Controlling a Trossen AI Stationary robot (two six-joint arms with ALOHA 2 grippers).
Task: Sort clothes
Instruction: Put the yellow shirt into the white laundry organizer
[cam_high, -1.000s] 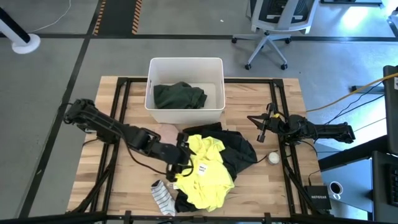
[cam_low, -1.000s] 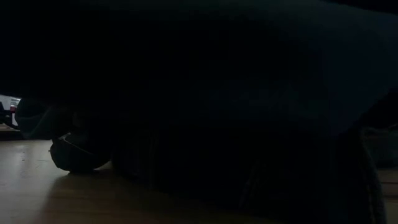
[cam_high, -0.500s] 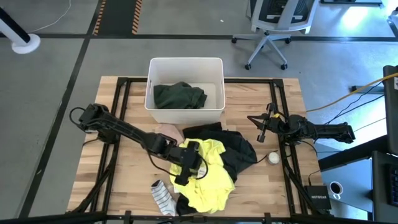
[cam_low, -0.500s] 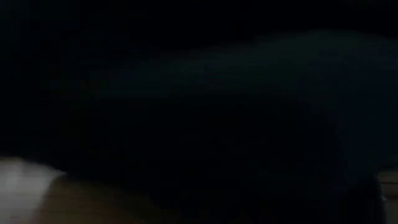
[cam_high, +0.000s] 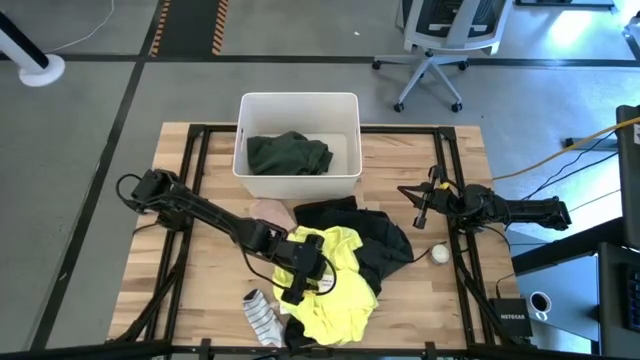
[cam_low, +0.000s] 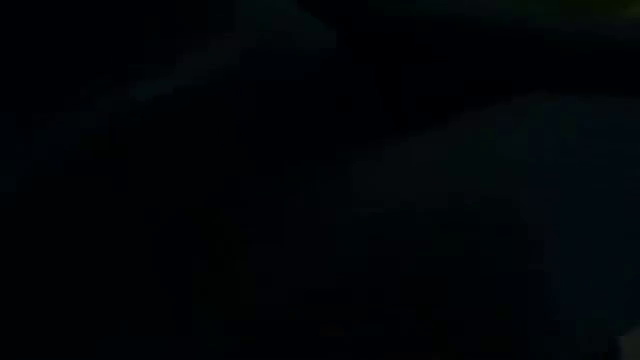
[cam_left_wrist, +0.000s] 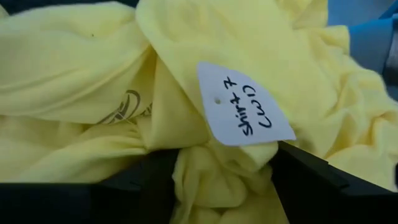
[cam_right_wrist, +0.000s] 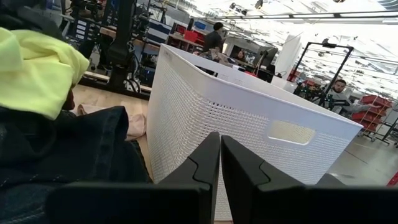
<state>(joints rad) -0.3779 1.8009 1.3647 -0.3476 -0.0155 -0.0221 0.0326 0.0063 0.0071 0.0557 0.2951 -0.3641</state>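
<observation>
A neon yellow shirt (cam_high: 335, 285) with a white tag (cam_left_wrist: 242, 106) lies crumpled on a black garment (cam_high: 380, 235) near the table's front middle. My left gripper (cam_high: 302, 272) is down on the shirt's left part, open around a bunch of it (cam_left_wrist: 221, 180). A grey-white striped sock (cam_high: 262, 315) lies at the front and a pale pink piece (cam_high: 268, 212) lies behind the arm. A dark green garment (cam_high: 288, 153) lies in the white bin (cam_high: 298, 97). My right gripper (cam_high: 420, 208) is shut and empty at the table's right side. The low view is dark, covered by cloth. My left gripper is open around a gathered bunch of the yellow shirt's fabric (cam_left_wrist: 217, 165), just below the white tag, between its two fingers (cam_left_wrist: 149, 186). Several folds fill the gap. The fingers come from above, pointing down. The rest of the shirt lies slack on the black garment and the table.
A small white ball (cam_high: 439, 254) lies on the table to the right of the black garment. The white bin's wall (cam_right_wrist: 249, 130) stands at the table's far middle. Black frame rails (cam_high: 190, 170) run along the table's sides.
My left gripper has gone down and a little toward the table's front, onto the yellow shirt, and now covers the tag in the high view. The low view has gone fully dark.
</observation>
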